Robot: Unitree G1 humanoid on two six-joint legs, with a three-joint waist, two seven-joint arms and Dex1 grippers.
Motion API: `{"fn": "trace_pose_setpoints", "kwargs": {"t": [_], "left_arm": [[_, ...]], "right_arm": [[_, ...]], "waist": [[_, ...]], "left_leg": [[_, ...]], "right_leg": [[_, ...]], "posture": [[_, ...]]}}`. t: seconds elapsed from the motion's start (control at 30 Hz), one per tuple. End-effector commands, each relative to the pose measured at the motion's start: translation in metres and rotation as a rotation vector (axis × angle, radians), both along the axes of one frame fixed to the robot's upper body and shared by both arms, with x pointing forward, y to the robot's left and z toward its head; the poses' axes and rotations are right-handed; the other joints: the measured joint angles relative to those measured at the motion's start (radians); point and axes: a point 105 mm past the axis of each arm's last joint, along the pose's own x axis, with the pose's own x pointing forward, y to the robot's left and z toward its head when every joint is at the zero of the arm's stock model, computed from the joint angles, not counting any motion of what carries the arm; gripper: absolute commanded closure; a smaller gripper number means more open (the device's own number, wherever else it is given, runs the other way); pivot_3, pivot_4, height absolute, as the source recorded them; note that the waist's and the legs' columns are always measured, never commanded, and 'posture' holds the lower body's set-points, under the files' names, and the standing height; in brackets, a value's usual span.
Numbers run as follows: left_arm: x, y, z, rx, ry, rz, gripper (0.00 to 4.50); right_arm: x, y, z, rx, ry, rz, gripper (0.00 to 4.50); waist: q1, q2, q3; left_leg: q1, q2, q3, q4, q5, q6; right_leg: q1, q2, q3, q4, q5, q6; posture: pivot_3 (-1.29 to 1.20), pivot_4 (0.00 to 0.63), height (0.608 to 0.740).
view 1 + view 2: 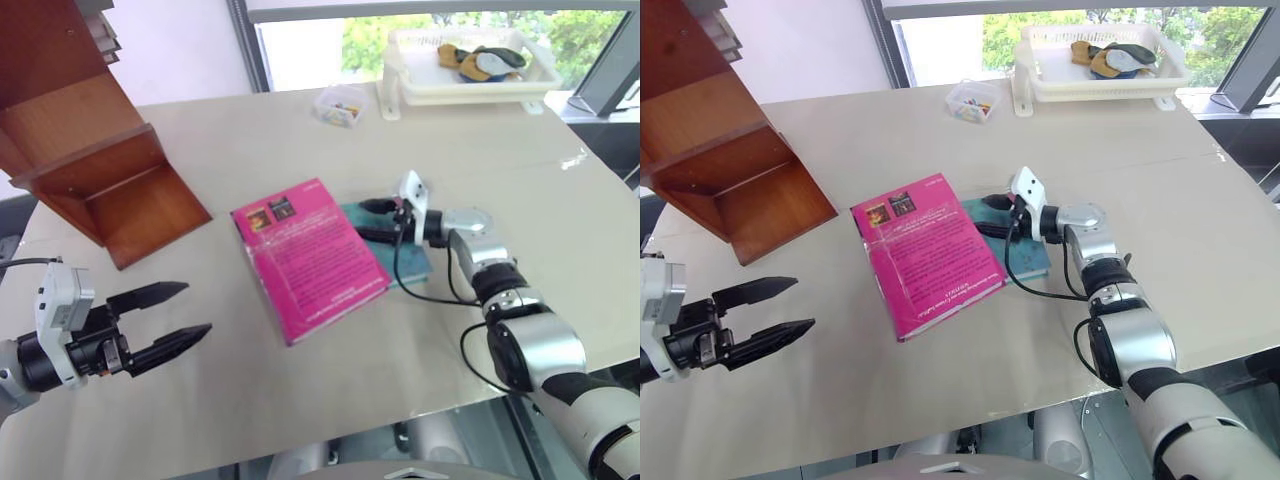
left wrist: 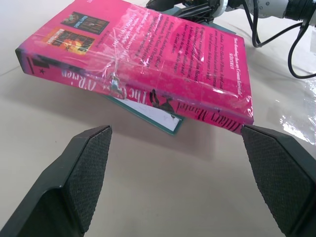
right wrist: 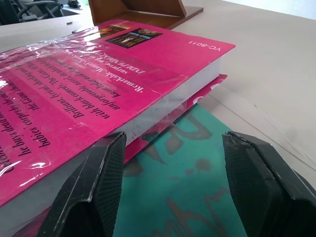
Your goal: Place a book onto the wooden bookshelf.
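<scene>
The thick pink book (image 1: 310,262) lies flat mid-table, its right part resting on a thinner teal book (image 1: 412,262). My right gripper (image 1: 372,220) is open and level at the pink book's right side, above the teal cover. In the right wrist view one finger (image 3: 98,182) sits close against the white page edge, the other finger (image 3: 261,182) over the teal book. My left gripper (image 1: 195,308) is open near the table's front left, pointing at the book's spine (image 2: 148,94) and apart from it. The wooden bookshelf (image 1: 100,170) stands at the far left.
A white tray (image 1: 470,90) with cloth items sits at the back right by the window. A small clear box (image 1: 340,103) of coloured bits is beside it. Bare tabletop (image 1: 260,400) lies between the left gripper and the book.
</scene>
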Motion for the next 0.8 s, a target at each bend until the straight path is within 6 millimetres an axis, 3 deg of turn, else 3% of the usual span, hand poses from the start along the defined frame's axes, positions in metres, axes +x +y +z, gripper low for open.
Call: {"fn": "trace_pose_setpoints", "kwargs": {"t": [0.03,0.2,0.3,0.43,0.6,0.7,0.8], "left_arm": [[0.001,-0.001,0.003,-0.001,-0.02,-0.004,0.05],[0.005,-0.003,-0.005,-0.103,-0.011,0.029,0.05],[0.022,0.002,-0.027,-0.117,0.02,0.145,0.05],[0.036,-0.013,-0.043,-0.288,0.075,0.178,0.05],[0.056,-0.03,-0.047,-0.591,0.149,0.202,0.05],[0.072,-0.042,-0.063,-0.687,0.262,0.224,0.05],[0.085,-0.047,-0.059,-0.832,0.313,0.214,0.05]], "right_arm": [[0.005,-0.009,0.014,0.007,-0.063,-0.032,1.35],[0.012,-0.063,0.034,-0.039,-0.123,-0.128,1.35],[-0.001,-0.094,0.043,-0.077,-0.142,-0.14,1.35],[-0.027,-0.121,0.049,-0.125,-0.143,-0.151,1.35],[-0.07,-0.128,0.058,-0.137,-0.112,-0.106,1.35],[-0.092,-0.124,0.056,-0.132,-0.058,-0.075,1.35],[-0.107,-0.122,0.054,-0.128,-0.028,-0.074,1.35]], "waist": [[0.0,0.0,0.0],[0.013,0.001,0.001],[0.027,0.0,0.0],[0.033,0.0,0.0],[0.039,-0.001,0.0],[0.044,-0.003,-0.002],[0.056,-0.008,-0.001]], "left_leg": [[0.0,0.0,0.0,0.0,0.0,0.0],[-0.001,-0.001,0.0,0.0,0.0,0.0],[0.0,-0.001,0.0,0.0,0.0,0.0],[0.0,0.0,0.0,0.0,0.0,0.0],[-0.001,0.0,0.0,0.003,0.0,0.001],[0.001,0.001,0.0,0.005,0.0,0.001],[0.001,0.0,0.0,0.009,0.0,0.001]], "right_leg": [[0.0,0.0,0.0,0.0,0.0,0.0],[0.0,-0.001,-0.001,0.0,0.0,0.0],[0.0,-0.001,-0.001,0.0,0.0,0.0],[0.0,-0.001,-0.001,0.0,0.0,0.0],[0.0,-0.002,0.0,0.002,0.0,0.0],[0.001,-0.002,0.0,0.005,0.0,0.0],[0.001,-0.001,0.0,0.009,0.0,0.0]], "posture": [[0.0,0.15,0.74],[0.0,0.15,0.74],[0.0,0.15,0.74],[0.0,0.15,0.74],[0.0,0.15,0.74],[0.0,0.15,0.74],[0.0,0.15,0.74]]}}
